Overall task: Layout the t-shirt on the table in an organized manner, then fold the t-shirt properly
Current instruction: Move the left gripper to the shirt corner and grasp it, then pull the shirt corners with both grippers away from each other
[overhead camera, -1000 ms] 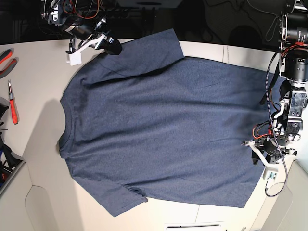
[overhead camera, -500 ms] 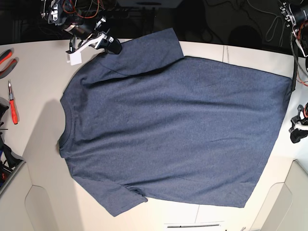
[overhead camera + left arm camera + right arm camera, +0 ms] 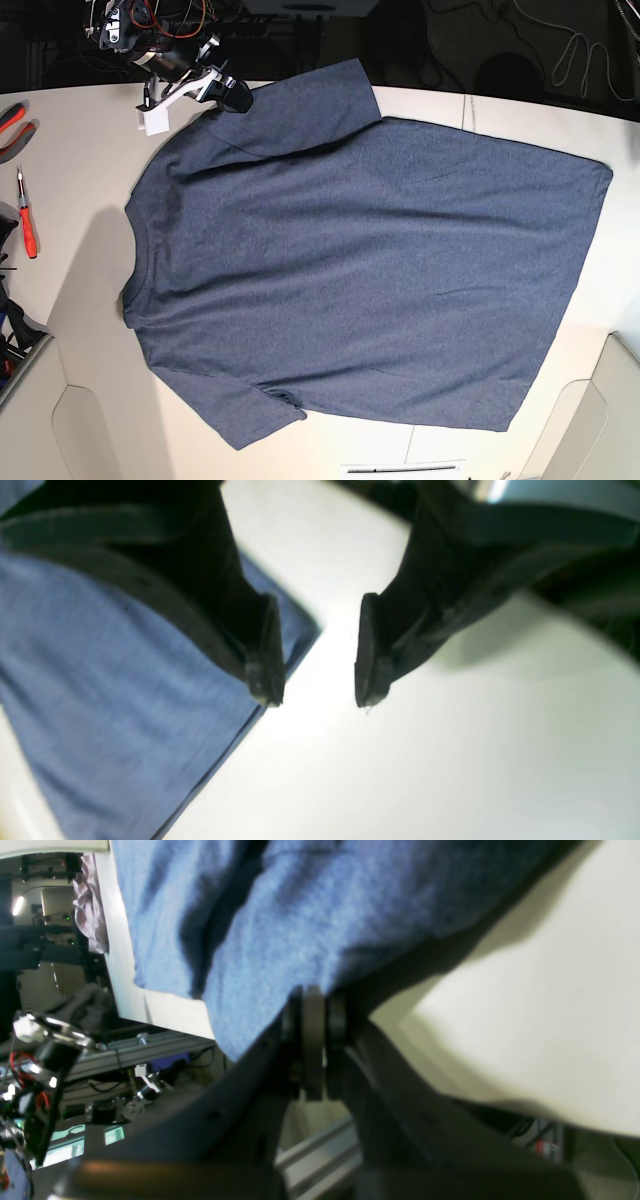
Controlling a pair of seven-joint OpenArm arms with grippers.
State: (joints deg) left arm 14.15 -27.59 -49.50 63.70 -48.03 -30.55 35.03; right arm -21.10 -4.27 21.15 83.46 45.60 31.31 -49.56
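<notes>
While it's spread flat over most of the table [image 3: 70,170], the t-shirt [image 3: 360,270] looks heathered navy, plain side up, no readable lettering. Right gripper [image 3: 314,1040] pinches its sleeve edge at the table's far edge. Left gripper [image 3: 315,655] hangs apart and empty beside the hem.

Left wrist view is pretty blurry, t-shirt [image 3: 115,705] runs off the left edge. Right gripper [image 3: 314,1040] hides the pinched hem. Left arm's outside base view.

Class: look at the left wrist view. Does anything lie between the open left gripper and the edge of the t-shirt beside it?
Nothing visible does. The left gripper hangs open over bare table, and the t-shirt hem lies under one of its fingers.
</notes>
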